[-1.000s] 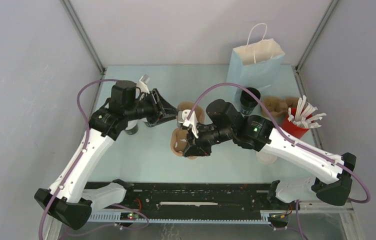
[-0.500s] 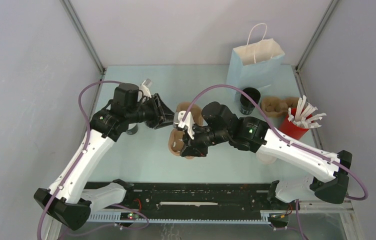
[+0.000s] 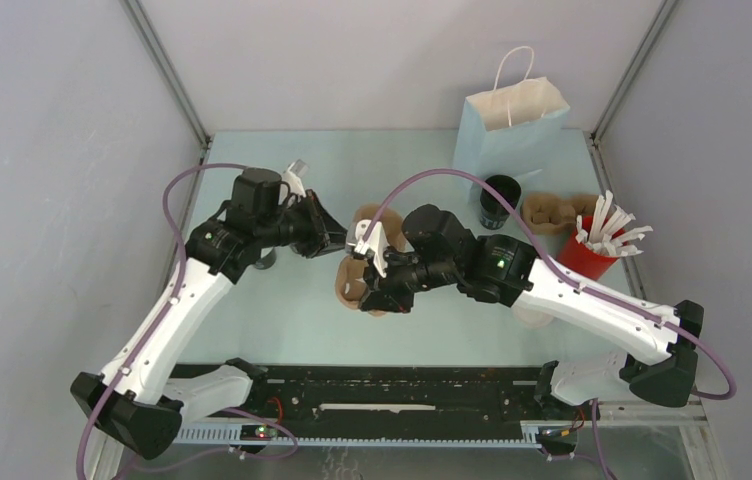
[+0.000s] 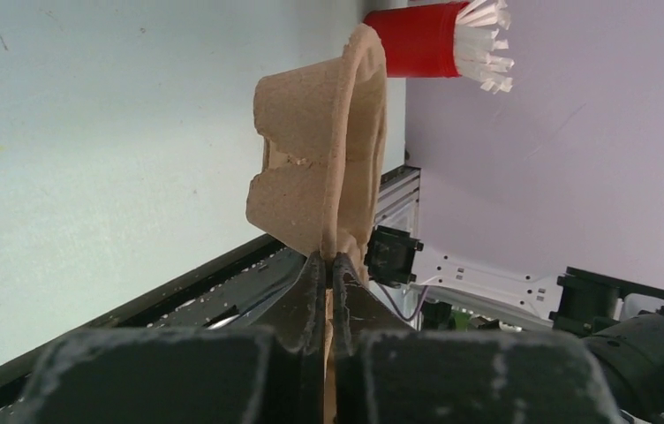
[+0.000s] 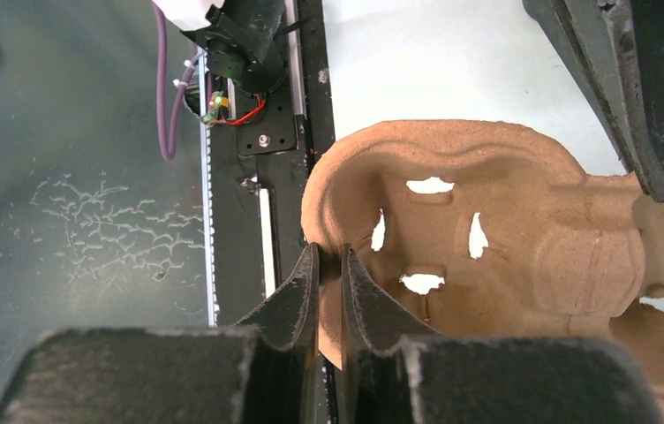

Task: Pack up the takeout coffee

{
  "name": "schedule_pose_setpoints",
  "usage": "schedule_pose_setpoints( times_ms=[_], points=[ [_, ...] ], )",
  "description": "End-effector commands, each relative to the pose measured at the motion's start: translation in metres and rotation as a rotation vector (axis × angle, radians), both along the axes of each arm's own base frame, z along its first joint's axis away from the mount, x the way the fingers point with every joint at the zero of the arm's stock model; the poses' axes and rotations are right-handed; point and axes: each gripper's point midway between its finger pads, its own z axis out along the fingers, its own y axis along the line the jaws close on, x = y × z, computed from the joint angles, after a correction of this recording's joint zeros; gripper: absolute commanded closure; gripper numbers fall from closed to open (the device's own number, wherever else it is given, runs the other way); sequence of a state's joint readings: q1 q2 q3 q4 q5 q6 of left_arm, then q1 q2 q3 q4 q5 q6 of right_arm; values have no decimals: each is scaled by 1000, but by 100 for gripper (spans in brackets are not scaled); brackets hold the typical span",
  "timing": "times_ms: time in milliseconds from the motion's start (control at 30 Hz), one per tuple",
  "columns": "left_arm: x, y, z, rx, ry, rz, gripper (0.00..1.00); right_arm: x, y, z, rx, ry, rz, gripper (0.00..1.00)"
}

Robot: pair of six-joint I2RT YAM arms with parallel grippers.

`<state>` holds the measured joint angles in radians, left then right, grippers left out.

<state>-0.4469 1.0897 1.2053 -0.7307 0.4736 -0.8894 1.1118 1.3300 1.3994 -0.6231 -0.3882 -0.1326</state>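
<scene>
A brown pulp cup carrier [image 3: 355, 282] hangs above the middle of the table, held from both sides. My left gripper [image 3: 342, 242] is shut on its far-left rim; in the left wrist view the carrier [image 4: 328, 159] stands on edge with the rim pinched in the gripper [image 4: 329, 258]. My right gripper [image 3: 373, 294] is shut on the near rim, and the right wrist view looks into the carrier's cup wells [image 5: 505, 221] from the gripper [image 5: 329, 252]. A black coffee cup [image 3: 499, 198] stands in front of the light blue paper bag [image 3: 512, 130].
A second brown carrier [image 3: 552, 212] lies right of the black cup. Beside it, a red cup [image 3: 592, 255] holds white sticks. A dark cup [image 3: 264, 260] stands under my left arm. Grey walls close in the left, right and back.
My left gripper has shut on the carrier's rim; a second ago its jaws stood apart. Both arms and the carrier have hardly moved.
</scene>
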Motion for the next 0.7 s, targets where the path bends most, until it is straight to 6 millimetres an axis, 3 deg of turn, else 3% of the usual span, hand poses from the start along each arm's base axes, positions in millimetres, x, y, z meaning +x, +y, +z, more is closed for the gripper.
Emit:
schedule_pose_setpoints(
  times_ms=[0, 100, 233, 333, 433, 567, 667],
  points=[
    [0, -3, 9, -41, -61, -5, 100, 7, 4, 14, 39, -12, -63, 77],
    [3, -1, 21, -49, -126, -4, 100, 22, -4, 20, 53, 34, -187, 51],
    [5, 2, 27, -33, -171, 2, 100, 36, -27, 40, 106, 104, -323, 37],
    [0, -3, 26, -51, -147, -36, 100, 37, -42, 43, 116, 11, -292, 33],
    [-5, -4, 27, -48, -134, -56, 100, 57, -62, 40, 102, -171, -291, 32],
    [-10, -3, 26, -48, -121, -62, 100, 66, -71, 43, 150, -344, -103, 34],
    [-11, -1, 28, -44, -123, -54, 100, 107, -100, 64, 195, -340, -351, 26]
  ],
)
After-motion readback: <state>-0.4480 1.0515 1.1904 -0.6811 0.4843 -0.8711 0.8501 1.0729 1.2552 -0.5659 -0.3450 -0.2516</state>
